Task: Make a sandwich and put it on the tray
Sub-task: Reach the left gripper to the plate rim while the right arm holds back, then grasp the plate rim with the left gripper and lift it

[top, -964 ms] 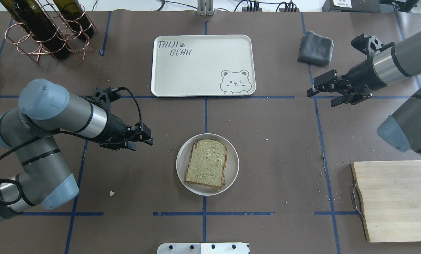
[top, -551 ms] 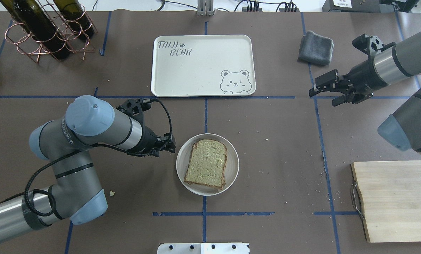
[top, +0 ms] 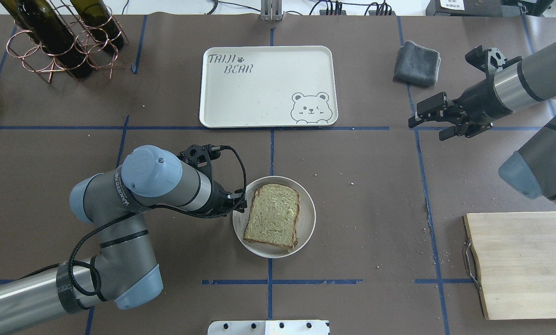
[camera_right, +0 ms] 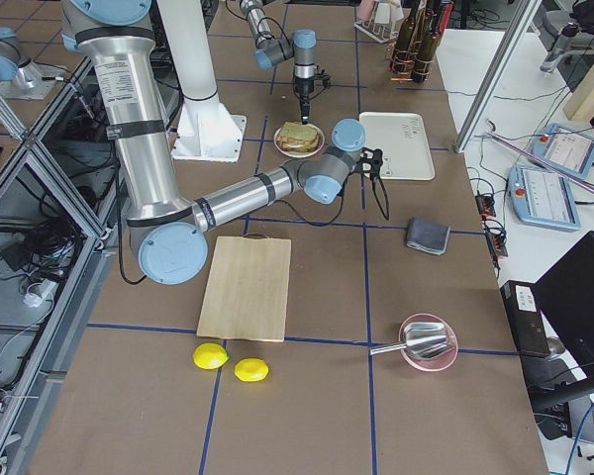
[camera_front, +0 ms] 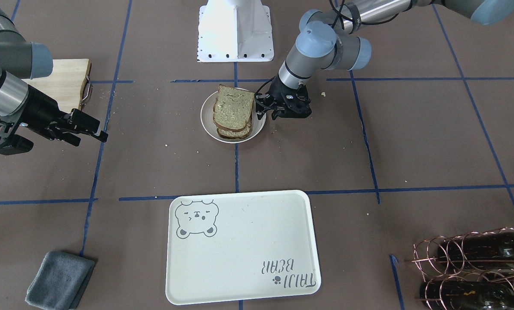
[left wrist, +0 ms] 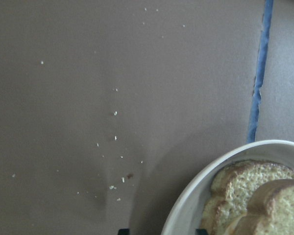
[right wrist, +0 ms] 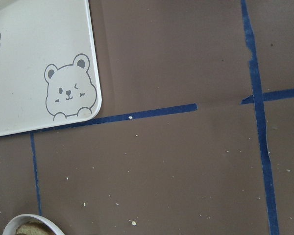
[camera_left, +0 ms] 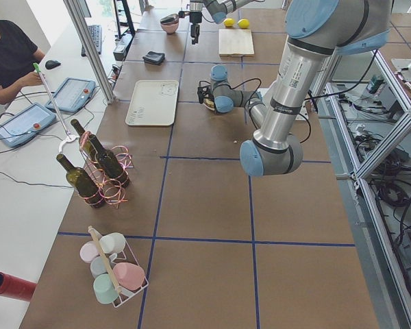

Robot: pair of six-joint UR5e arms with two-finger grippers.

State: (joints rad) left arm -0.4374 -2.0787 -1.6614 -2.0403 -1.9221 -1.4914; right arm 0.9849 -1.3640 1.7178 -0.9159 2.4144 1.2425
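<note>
The sandwich (top: 272, 216) is a stack of speckled bread slices with brown crusts on a small round white plate (top: 308, 218); no egg shows. The front view shows the stacked slices (camera_front: 234, 112). My left gripper (top: 240, 201) is open and empty, low at the plate's left rim; in its wrist view the plate rim (left wrist: 201, 196) and bread (left wrist: 250, 191) lie just ahead. My right gripper (top: 426, 131) is open and empty, held above the table to the right of the tray. The cream tray (top: 268, 93) with the bear drawing lies empty beyond the plate.
A wooden board with a metal handle (top: 522, 265) lies at the near right. A folded grey cloth (top: 417, 63) lies right of the tray. A copper rack with wine bottles (top: 59, 37) stands at the far left. Crumbs dot the brown table cover.
My left arm has swung right and its gripper has come from well left of the plate to the plate's left rim. The right arm has hardly moved.
</note>
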